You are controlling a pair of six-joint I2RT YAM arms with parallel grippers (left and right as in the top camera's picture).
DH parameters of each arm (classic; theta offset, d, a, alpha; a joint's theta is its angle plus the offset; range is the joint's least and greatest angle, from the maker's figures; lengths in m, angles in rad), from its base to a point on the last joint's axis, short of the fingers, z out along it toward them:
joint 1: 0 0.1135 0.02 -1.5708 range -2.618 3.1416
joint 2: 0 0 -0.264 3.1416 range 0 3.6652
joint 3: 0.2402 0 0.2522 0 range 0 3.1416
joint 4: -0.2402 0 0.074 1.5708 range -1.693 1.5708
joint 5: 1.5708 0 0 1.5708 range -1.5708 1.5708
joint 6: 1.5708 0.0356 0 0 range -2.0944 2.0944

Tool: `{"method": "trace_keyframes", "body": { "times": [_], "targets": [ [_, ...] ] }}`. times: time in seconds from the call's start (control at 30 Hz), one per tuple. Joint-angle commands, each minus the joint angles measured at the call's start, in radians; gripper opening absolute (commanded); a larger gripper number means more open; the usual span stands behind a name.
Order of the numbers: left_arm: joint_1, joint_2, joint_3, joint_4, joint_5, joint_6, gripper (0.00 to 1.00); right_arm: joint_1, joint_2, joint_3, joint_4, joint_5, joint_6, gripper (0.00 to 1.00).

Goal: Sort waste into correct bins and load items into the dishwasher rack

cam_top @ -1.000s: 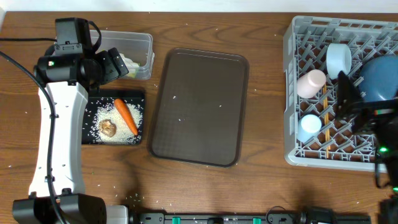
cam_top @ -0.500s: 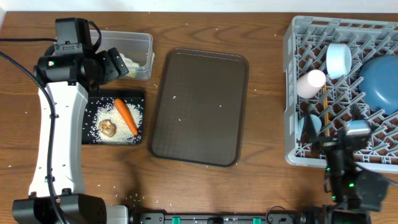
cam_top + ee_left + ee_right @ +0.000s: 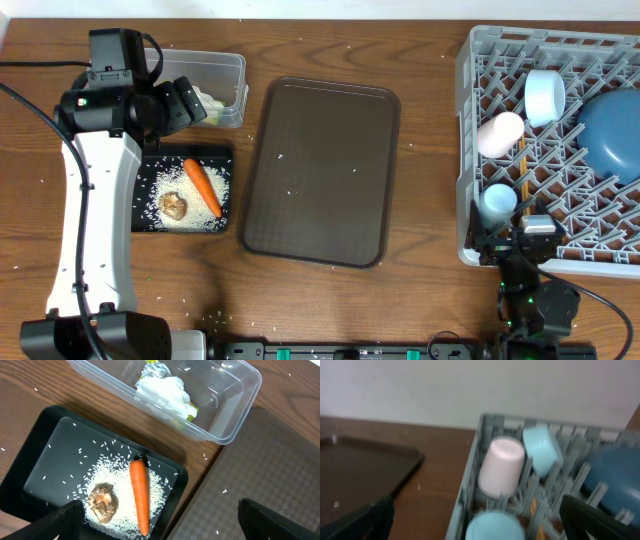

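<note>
Carrot [image 3: 140, 492]: laid on rice [image 3: 112, 472] in black tray [image 3: 35, 455]; judged stiff, light; best gripped mid-length.
Tissue [image 3: 165, 391]: in clear tub [image 3: 240, 405]; soft.
L claw [image 3: 159, 522]: wide, nothing held.
R claw [image 3: 480, 520]: wide, nothing held.

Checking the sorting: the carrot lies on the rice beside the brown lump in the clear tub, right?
No. The carrot lies on the rice beside the brown lump in the black tray, not the clear tub; the left wrist view shows it.

Overhead straight down, left wrist close over black tray [image 3: 54, 452], right wrist facing rack [image 3: 468, 480]
</note>
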Motion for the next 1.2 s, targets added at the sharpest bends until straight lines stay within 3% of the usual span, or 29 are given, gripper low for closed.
{"method": "trace_keyframes", "body": {
  "times": [0.0, 1.17],
  "targets": [
    [0.002, 0.001, 0.011, 0.0, -0.005, -0.002, 0.98, 0.001, -0.033, -0.011, -0.037, 0.009, -0.002, 0.99],
    [0.002, 0.001, 0.011, 0.0, -0.005, -0.002, 0.98, 0.034, -0.07, -0.011, -0.034, 0.009, -0.002, 0.99]
  ]
}}
